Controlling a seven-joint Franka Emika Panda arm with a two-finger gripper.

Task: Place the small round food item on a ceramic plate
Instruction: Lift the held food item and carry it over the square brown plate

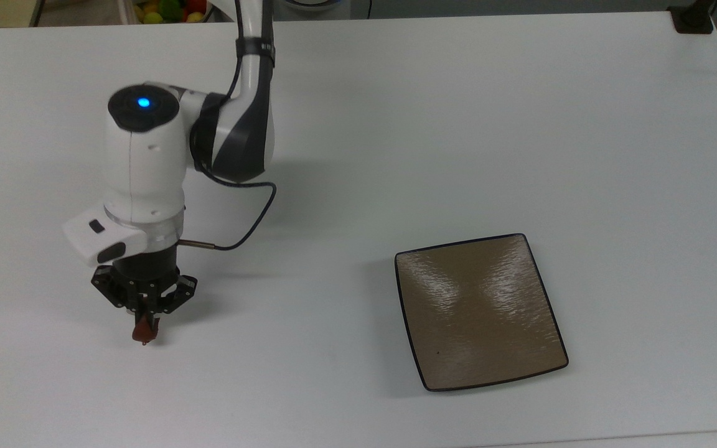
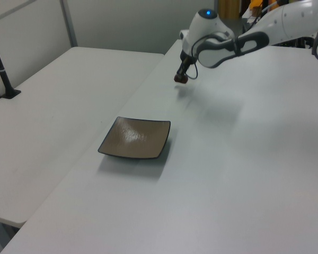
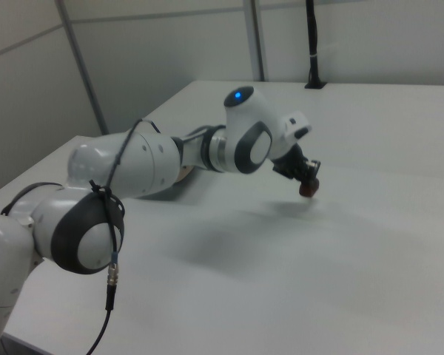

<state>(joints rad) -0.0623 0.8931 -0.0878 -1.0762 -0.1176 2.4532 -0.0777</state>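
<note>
Small round food item (image 1: 144, 331): dark reddish-brown lump, pinched between the two fingers of the hand (image 1: 145, 323), which is closed on it. In the left view the item (image 2: 180, 79) hangs clear of the bench (image 2: 244, 159), a faint shadow under it on the white surface. Right view agrees: item (image 3: 308, 189) at the tip of the hand (image 3: 306, 182), a gap between it and the bench top.

Nearest in the left view: ceramic plate (image 2: 135, 138), square, tan-brown, thin dark rim, glossy with a rippled sheen. It lies flat on the bench and bare. Top view puts the plate (image 1: 479, 310) toward the top view's right, well apart from the hand, which is at the top view's left.

Farther back in the left view: hand (image 2: 181, 75) pointing down, white wrist above it with a blue light lit on its cap (image 2: 207, 12). A black cable (image 1: 248, 218) loops from the wrist along the arm (image 1: 246, 118), which reaches in from the far edge of the bench.

Beyond the far edge, top view's upper left corner: a cluster of yellow, green and red fruits (image 1: 168, 9). Far corner at the top view's upper right: a black clamp base (image 1: 692, 17).
</note>
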